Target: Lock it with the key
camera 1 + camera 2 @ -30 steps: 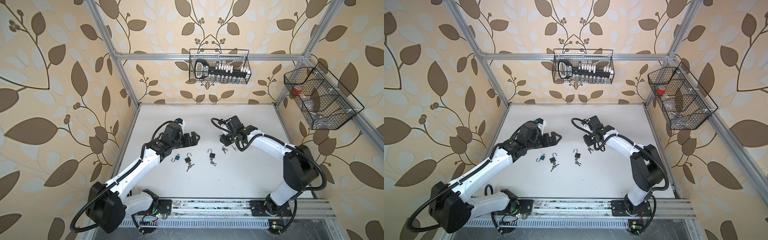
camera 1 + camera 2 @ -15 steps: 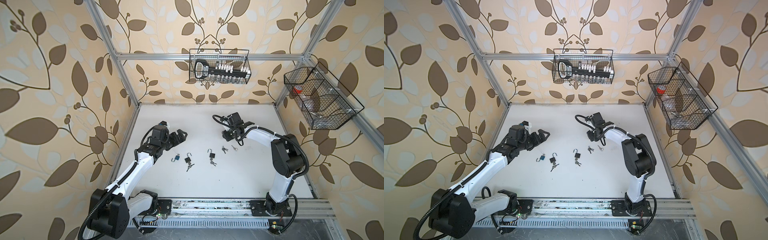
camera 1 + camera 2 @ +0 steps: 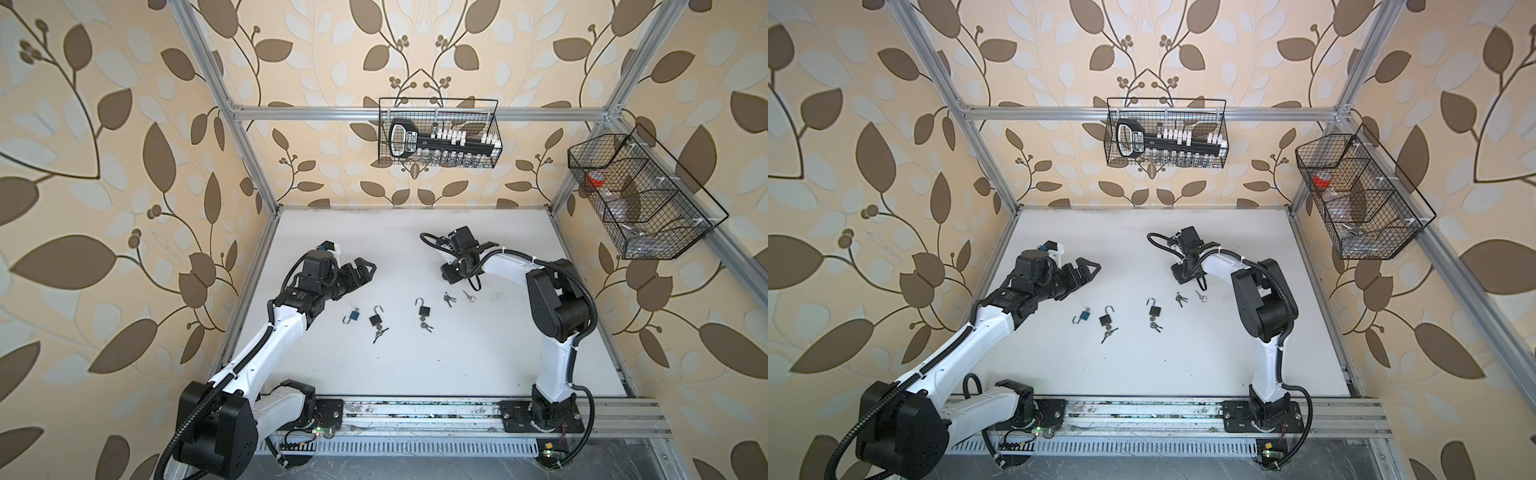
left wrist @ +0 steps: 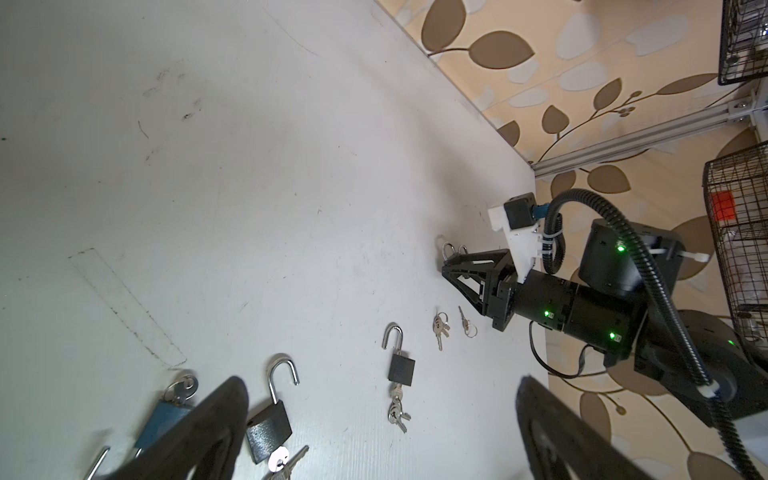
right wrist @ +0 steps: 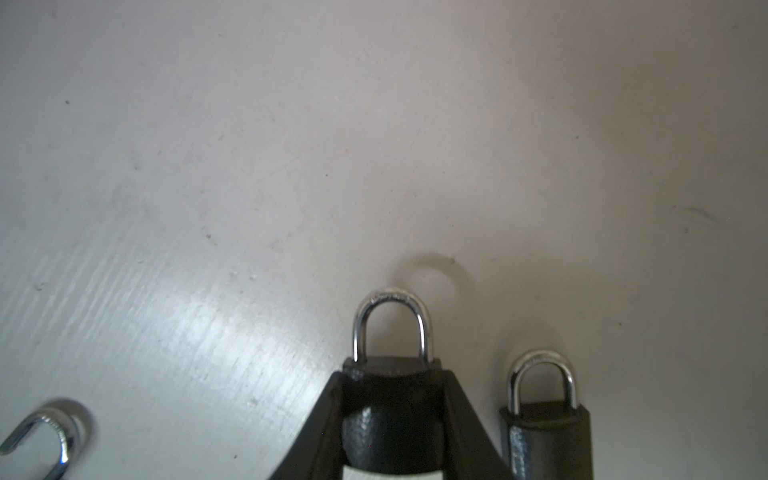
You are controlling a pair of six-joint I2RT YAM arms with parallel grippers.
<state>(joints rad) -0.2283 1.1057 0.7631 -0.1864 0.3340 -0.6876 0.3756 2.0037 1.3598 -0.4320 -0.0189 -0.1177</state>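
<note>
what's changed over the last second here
The left pincer, open, drew back toward its own side, away from the middle of the table. The right arm folded, elbow swinging inward, while the right pincer edged toward the back wall, shut on a black padlock with closed steel shackle. The open black padlocks and loose silver keys on the white table stayed put.

In the right wrist view the right gripper is covering most of the black padlock, and the frame edge is cutting off the second padlock and a blurred loose shackle. Right of centre in both top views, that grip is showing too small to read.
</note>
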